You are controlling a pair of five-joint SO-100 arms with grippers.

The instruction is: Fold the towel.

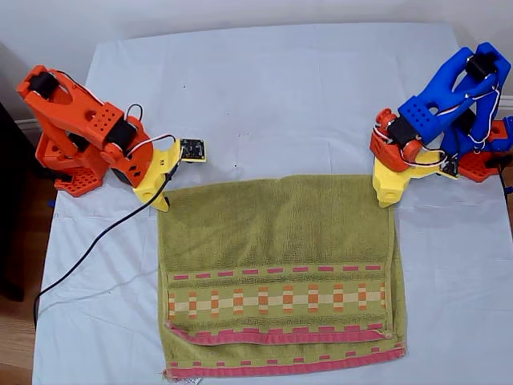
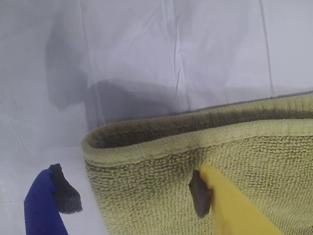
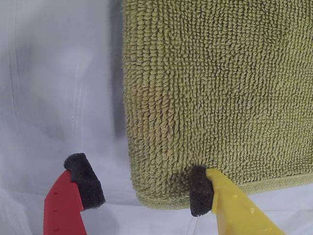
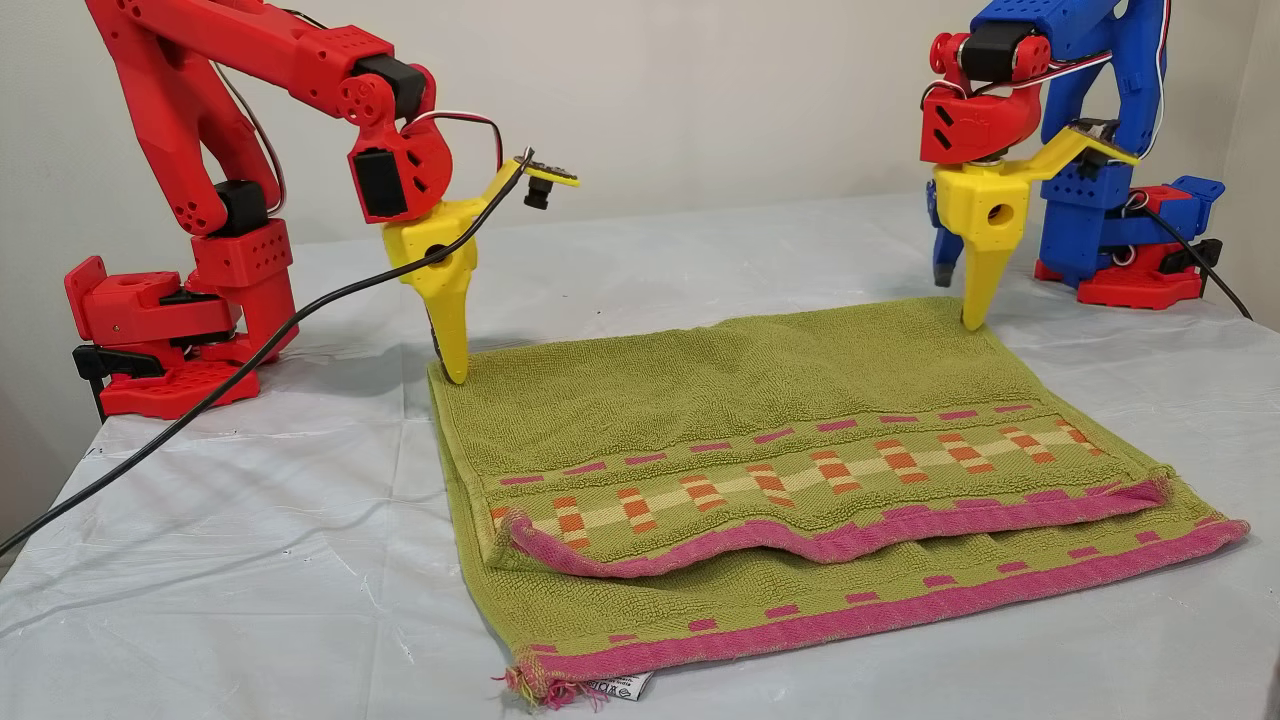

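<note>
The towel (image 1: 276, 273) lies folded once on the white sheet (image 1: 280, 88) — both grippers, my first gripper (image 2: 132, 196) and my second gripper (image 3: 142, 191), stand wide open at its fold corners. Next, I judge: pinch both corners — then carry them over evenly.

No readable text

A small white label (image 4: 617, 686) is seen at the towel (image 4: 760, 400) corner nearest the other view's camera — print is borne on it, but too small to be read.
</note>
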